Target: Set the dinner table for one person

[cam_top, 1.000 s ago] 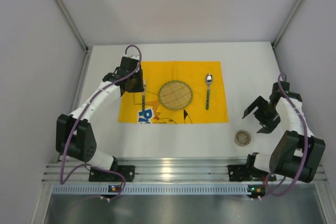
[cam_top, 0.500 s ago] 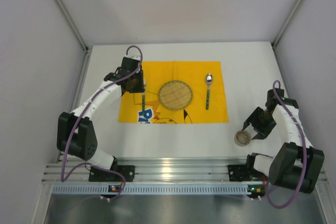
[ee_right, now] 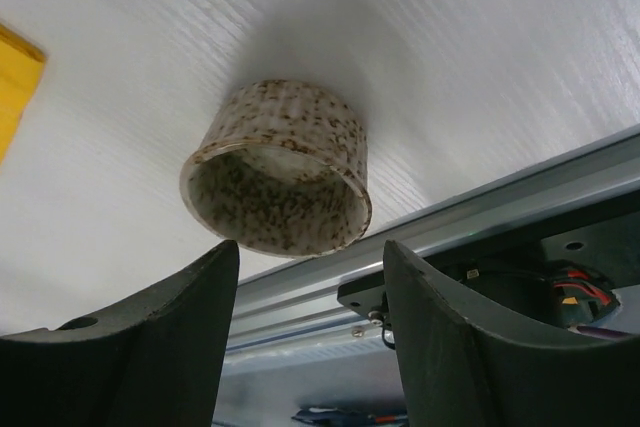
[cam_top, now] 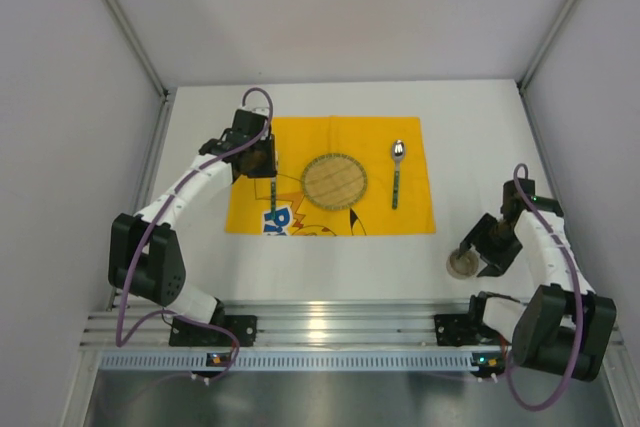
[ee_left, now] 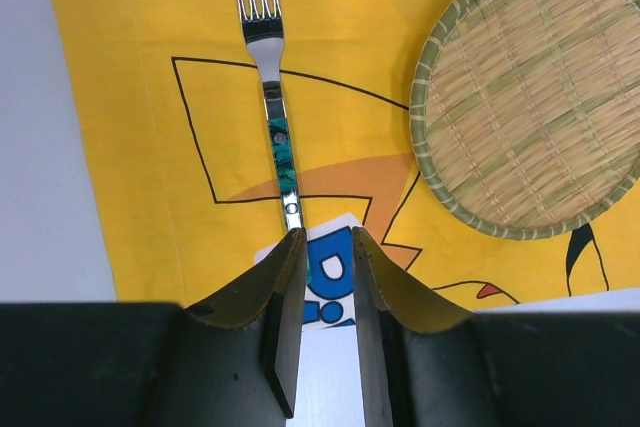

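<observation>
Right gripper [ee_right: 310, 247] spread wide, framing the speckled cup [ee_right: 285, 142]; cup sits at the near edge of the white worktop [ee_right: 450, 47], which underlies everything; I judge an off-centre close could tip it or shove it onto the rail [ee_right: 480, 207]; farther out, left gripper [ee_left: 325, 237] narrow, empty, well above the fork [ee_left: 270, 77] on the yellow mat [ee_left: 130, 97]; retreating shouldn't drag the fork askew.

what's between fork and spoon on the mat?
A round woven tray, lying on the yellow mat midway between fork and spoon. Top view shows it.
</observation>
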